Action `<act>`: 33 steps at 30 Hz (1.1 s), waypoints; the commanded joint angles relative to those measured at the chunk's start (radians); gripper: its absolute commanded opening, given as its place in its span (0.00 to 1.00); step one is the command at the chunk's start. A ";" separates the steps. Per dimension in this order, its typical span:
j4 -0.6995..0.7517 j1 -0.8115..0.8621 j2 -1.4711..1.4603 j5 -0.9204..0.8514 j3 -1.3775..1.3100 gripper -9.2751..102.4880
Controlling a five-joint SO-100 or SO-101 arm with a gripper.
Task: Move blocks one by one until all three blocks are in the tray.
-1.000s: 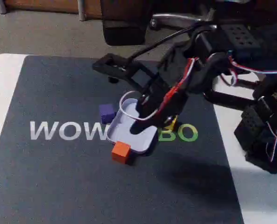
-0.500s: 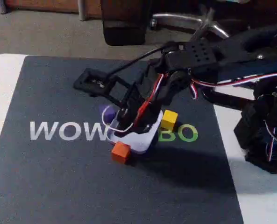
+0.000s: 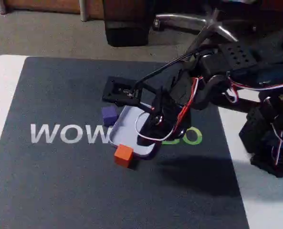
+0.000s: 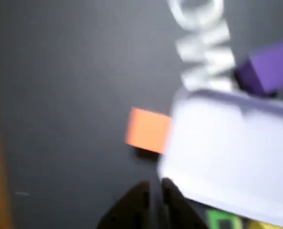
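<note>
The pale lavender tray (image 3: 123, 128) lies mid-mat with nothing showing on its visible part. A purple block (image 3: 109, 115) sits just off its far left corner, and an orange block (image 3: 123, 155) touches its near edge. My gripper (image 3: 145, 141) hangs low over the tray's right side; the arm hides the yellow block there. In the blurred wrist view, the gripper (image 4: 154, 183) is shut and empty, its tips beside the tray (image 4: 232, 152) rim. The orange block (image 4: 148, 130) lies just ahead of them and the purple block (image 4: 267, 69) is beyond the tray. A yellow sliver (image 4: 271, 224) shows at the bottom right.
A dark mat (image 3: 60, 181) with white and green lettering covers the white table (image 3: 0, 90). The arm's base (image 3: 270, 138) stands at the right edge. A chair base and floor lie beyond the table.
The arm swung left over the purple block half a second ago, then back right over the tray. It now covers the yellow block. The blocks have not moved.
</note>
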 commanded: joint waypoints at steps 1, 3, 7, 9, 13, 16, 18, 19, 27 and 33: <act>-0.048 -0.017 0.043 0.044 -0.008 0.08; -0.075 -0.018 0.029 0.061 -0.009 0.08; -0.084 0.003 -0.014 0.066 -0.015 0.09; -0.094 0.018 -0.038 0.064 -0.015 0.09; -0.097 0.041 -0.083 0.040 -0.011 0.10; -0.120 0.046 -0.127 0.034 -0.012 0.11; -0.126 0.049 -0.143 0.031 -0.018 0.12; -0.129 0.049 -0.147 0.029 -0.018 0.13; -0.137 0.028 -0.160 0.041 -0.018 0.18; -0.179 0.028 -0.189 0.049 -0.018 0.19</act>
